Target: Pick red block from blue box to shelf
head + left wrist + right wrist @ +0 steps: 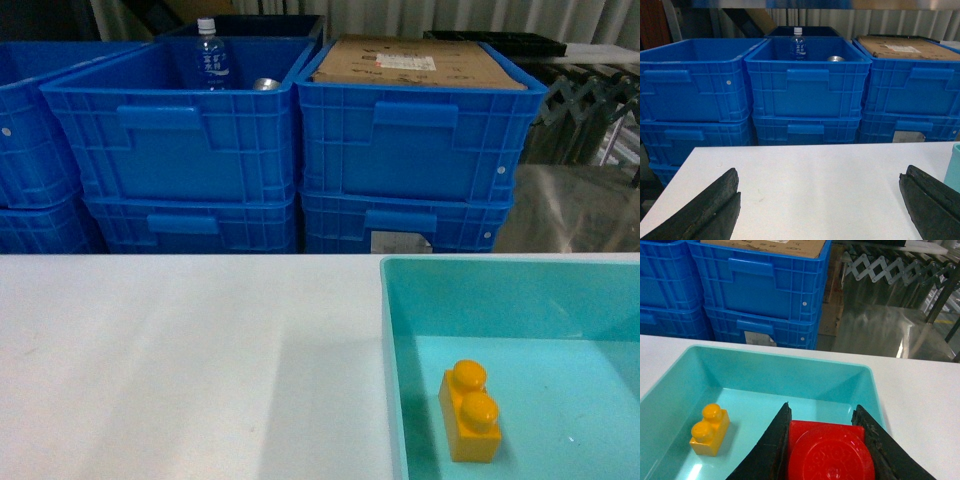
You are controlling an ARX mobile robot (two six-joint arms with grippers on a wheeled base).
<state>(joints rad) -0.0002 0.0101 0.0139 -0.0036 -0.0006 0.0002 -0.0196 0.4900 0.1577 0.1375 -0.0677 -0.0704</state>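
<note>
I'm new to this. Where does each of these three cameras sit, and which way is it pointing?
Head: on the robot, looking forward and down over the white table at blue crates; no body shows.
Left wrist: on the left arm; open left hand over the table.
Right wrist: above the blue box; right hand grips the red block.
Shared: the yellow brick, head and right wrist.

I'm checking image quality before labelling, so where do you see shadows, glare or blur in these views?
Head view: a soft shadow band crosses the white table. Right wrist view: the red block between the fingers looks soft, and the metal surface behind shows glare. Left wrist view: evenly lit.
</note>
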